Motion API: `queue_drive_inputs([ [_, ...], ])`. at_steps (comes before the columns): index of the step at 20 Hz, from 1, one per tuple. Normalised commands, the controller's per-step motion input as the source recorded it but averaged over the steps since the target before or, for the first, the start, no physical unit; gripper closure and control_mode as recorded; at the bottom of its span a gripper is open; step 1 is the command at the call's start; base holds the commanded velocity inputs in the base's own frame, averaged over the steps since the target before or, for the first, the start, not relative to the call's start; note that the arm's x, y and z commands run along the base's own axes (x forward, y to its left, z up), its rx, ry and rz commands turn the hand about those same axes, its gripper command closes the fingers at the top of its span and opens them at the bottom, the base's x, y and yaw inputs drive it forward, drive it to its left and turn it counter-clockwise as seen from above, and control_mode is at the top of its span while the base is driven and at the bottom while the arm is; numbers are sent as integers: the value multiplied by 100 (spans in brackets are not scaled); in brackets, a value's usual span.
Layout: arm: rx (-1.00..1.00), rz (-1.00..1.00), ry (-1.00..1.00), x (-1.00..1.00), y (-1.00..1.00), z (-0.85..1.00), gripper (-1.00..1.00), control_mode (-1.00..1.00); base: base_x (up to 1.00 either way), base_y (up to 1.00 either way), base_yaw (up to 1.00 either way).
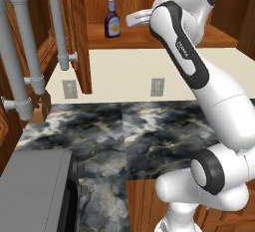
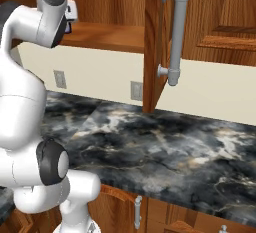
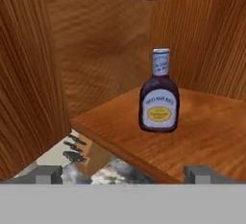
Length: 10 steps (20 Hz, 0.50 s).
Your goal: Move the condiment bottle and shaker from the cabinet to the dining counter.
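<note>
The condiment bottle [image 3: 159,93], dark brown with a pale cap and a yellowish label, stands upright on the wooden shelf [image 3: 202,131] of the open cabinet [image 1: 149,34]. In the left base view the bottle [image 1: 112,19] is just left of my gripper [image 1: 130,20], which is raised to shelf height. In the hand view my gripper [image 3: 124,174] is open, short of the shelf's front edge, with the bottle ahead and slightly right, and nothing between the fingertips [image 3: 48,174]. The shaker and the dining counter are out of view.
The open cabinet door [image 1: 79,32] with its grey bar handle [image 1: 59,22] hangs left of the shelf; the other door [image 2: 155,42] stands to the right. Below lies a marbled wall counter [image 1: 124,131] with outlets [image 1: 157,86]. A grey appliance [image 1: 35,191] is at lower left.
</note>
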Motion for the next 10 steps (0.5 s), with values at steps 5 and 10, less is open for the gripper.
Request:
queue_drive_inputs([
  [5,0,0,-27,17,9,0,-100,-100,0,0,0],
  [10,0,2,-3,19,17,18,-100,-100,0,0,0],
])
